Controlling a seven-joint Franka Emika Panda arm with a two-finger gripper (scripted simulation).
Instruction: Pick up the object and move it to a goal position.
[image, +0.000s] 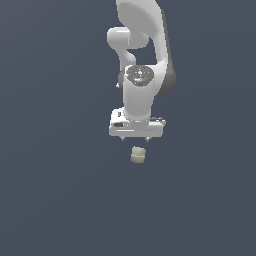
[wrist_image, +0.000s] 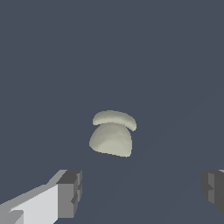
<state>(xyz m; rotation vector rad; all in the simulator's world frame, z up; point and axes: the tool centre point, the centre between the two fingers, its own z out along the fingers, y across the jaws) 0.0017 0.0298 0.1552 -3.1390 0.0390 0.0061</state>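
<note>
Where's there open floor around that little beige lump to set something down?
Bare surface lies all around the object: toward both of the exterior view's sides and below it. The only crowded spot is just above it, under the open gripper.

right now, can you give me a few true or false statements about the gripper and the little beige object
1. The gripper is open, its fingers spread wide apart. True.
2. The object is clamped between the fingers. False: it lies free, and the wrist view shows clear space between it and both fingers.
3. The object is much narrower than the gripper. True.
4. The object is bright red. False: it is pale yellowish-beige.
5. Several other items lie around the object. False: only the plain dark surface shows around it.
</note>
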